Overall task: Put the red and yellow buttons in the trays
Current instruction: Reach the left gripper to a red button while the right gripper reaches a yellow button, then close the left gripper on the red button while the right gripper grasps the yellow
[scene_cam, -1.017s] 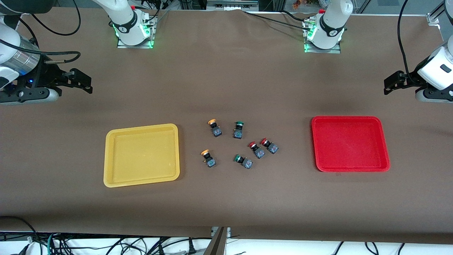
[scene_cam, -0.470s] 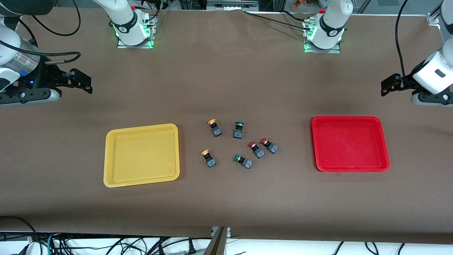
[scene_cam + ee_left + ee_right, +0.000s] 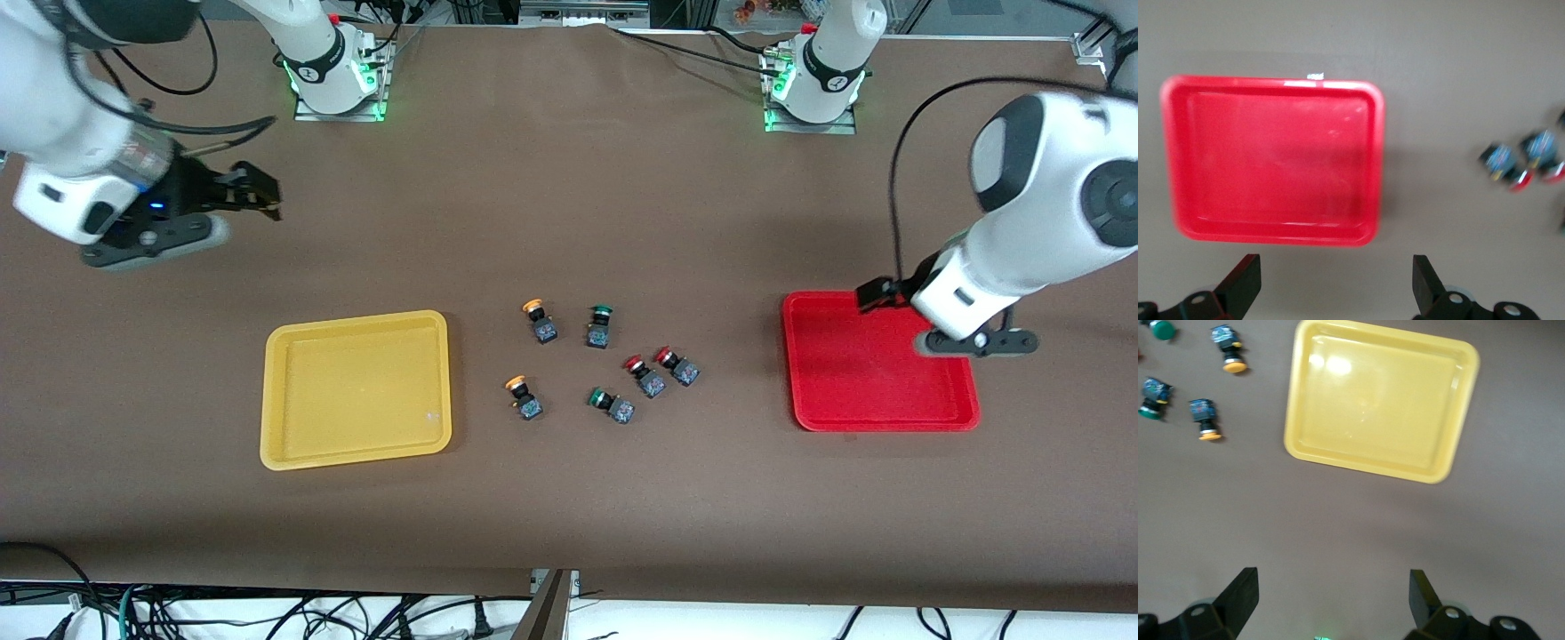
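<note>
Red buttons (image 3: 660, 371) lie mid-table between the red tray (image 3: 805, 409) and yellow tray (image 3: 277, 444). Our left gripper (image 3: 876, 295), fingers spread and empty, hangs over the red tray; the right gripper (image 3: 258, 191), also spread, is well apart, so we judge the left arm nearer.

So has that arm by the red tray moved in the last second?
Yes. The left gripper has swung in from the table's edge and now hangs over the red tray, fingers open.

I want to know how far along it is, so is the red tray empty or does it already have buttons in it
Empty. The red tray shows only its bare floor in the left wrist view, and both red buttons lie on the table between the trays.
</note>
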`<state>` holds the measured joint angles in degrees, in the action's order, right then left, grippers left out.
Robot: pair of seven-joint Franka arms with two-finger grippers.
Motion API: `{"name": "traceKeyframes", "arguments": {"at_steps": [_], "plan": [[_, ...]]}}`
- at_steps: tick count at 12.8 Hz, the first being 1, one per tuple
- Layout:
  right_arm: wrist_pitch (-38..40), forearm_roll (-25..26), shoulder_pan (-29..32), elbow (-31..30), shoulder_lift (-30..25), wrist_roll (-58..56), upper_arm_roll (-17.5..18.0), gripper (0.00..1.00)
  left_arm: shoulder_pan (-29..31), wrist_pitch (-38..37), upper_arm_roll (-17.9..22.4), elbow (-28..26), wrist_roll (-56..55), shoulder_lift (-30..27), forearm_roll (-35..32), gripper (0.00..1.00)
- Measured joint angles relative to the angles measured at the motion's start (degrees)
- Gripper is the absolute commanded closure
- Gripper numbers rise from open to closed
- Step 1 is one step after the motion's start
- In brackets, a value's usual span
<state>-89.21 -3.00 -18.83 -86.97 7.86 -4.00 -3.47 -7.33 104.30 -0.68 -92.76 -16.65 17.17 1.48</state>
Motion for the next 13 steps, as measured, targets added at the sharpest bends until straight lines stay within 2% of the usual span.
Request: {"name": "traceKeyframes", "arguments": {"at_steps": [3, 6, 9, 13], "plan": [[-9.89, -3.05, -7.6, -0.8, 7.56, 2.49, 0.36, 0.0, -6.86, 2.91, -0.22, 7.87, -23.11, 9.27, 0.11, 0.0], [-21.83, -4.76, -13.74, -0.91, 17.71, 8.51, 0.5, 0.0, -10.78, 14.51, -0.23, 10.52, -39.41, 17.71, 0.11, 0.0], [-32.76, -6.53, -18.62, -0.83, 25.34, 11.25, 0.5, 0.0, -13.72, 21.08, -0.24, 10.46, -46.52, 24.56, 0.11, 0.0], [-44.65, -6.15, -22.53, -0.76, 33.89, 12.15, 0.42, 0.0, -16.08, 23.34, -0.21, 10.24, -48.36, 29.45, 0.11, 0.0]]}}
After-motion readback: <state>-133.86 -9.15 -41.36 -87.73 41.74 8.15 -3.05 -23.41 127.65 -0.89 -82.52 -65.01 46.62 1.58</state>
